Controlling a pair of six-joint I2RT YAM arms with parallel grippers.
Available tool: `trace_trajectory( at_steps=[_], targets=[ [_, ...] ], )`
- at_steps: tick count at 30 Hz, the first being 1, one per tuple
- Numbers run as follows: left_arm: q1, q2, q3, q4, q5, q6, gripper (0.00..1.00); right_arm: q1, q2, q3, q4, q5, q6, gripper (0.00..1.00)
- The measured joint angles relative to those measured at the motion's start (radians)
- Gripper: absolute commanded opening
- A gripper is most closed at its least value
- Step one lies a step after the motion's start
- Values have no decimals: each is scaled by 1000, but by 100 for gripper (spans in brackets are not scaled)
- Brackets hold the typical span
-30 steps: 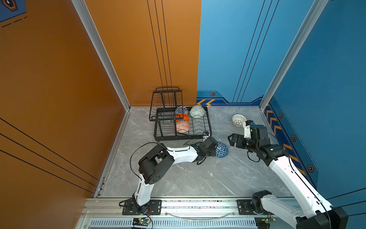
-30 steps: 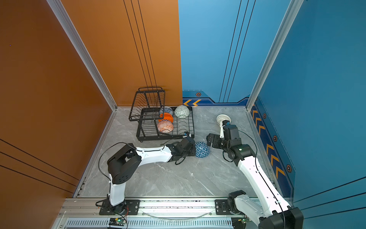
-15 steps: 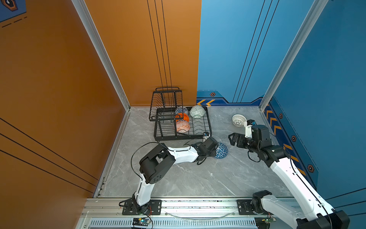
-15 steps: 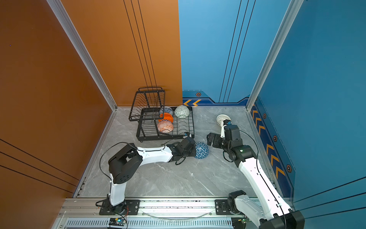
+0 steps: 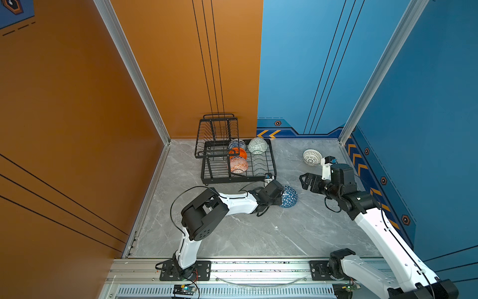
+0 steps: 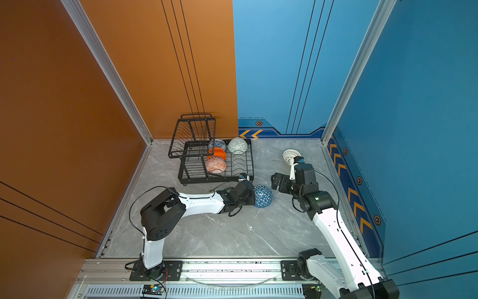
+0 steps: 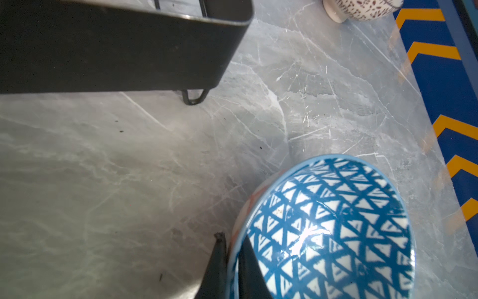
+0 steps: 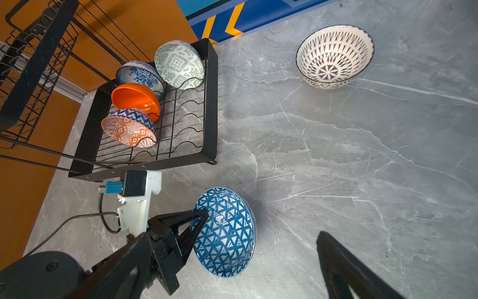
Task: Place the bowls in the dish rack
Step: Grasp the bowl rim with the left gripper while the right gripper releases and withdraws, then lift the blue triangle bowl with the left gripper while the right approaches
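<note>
The blue triangle-patterned bowl (image 5: 289, 197) (image 6: 263, 196) (image 8: 225, 233) stands tilted on edge, low on the grey table, just in front of the dish rack (image 5: 271, 165) (image 6: 249, 165) (image 8: 210, 103). My left gripper (image 5: 282, 198) (image 7: 231, 246) is shut on its rim, one finger inside and one outside. In the rack's lower tray stand the blue-white floral bowl (image 5: 236, 143), the plain orange bowl (image 5: 239, 152), the orange-white geometric bowl (image 5: 239, 165) and the pale green bowl (image 5: 258, 146). The white lattice bowl (image 5: 312, 157) (image 8: 333, 57) sits upright at the back right. My right gripper (image 5: 306, 181) hangs open and empty, just right of the held bowl.
The rack's raised basket tier (image 5: 217, 134) holds nothing and stands against the orange wall. The rack's front corner and foot (image 7: 192, 97) are close to the left gripper. Blue walls with chevron trim (image 5: 362, 165) close the right side and the back.
The left gripper's jaws have closed onto the rim of the blue triangle-patterned bowl. The right arm has barely shifted and its gripper stays open.
</note>
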Motion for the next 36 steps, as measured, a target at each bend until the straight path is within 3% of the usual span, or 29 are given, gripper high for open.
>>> trace_trajectory(
  at_steps=[5, 11, 18, 24, 31, 36],
  targets=[
    [-3, -63, -92, 99, -84, 32, 0, -10, -9, -2, 6, -34, 38, 100],
    [-27, -154, -137, 295, -258, 167, 0, -11, -28, -7, 72, -112, 160, 100],
    [-68, -175, -223, 699, -444, 410, 0, -16, -46, -7, 250, -212, 398, 100],
    [-112, -74, -228, 1053, -589, 695, 0, 19, -65, -7, 370, -241, 564, 100],
    [-106, -29, -181, 1164, -661, 859, 0, 79, -72, -13, 451, -235, 665, 97],
    [-75, -10, -121, 1194, -668, 913, 0, 114, 13, -14, 523, -233, 715, 89]
  ],
)
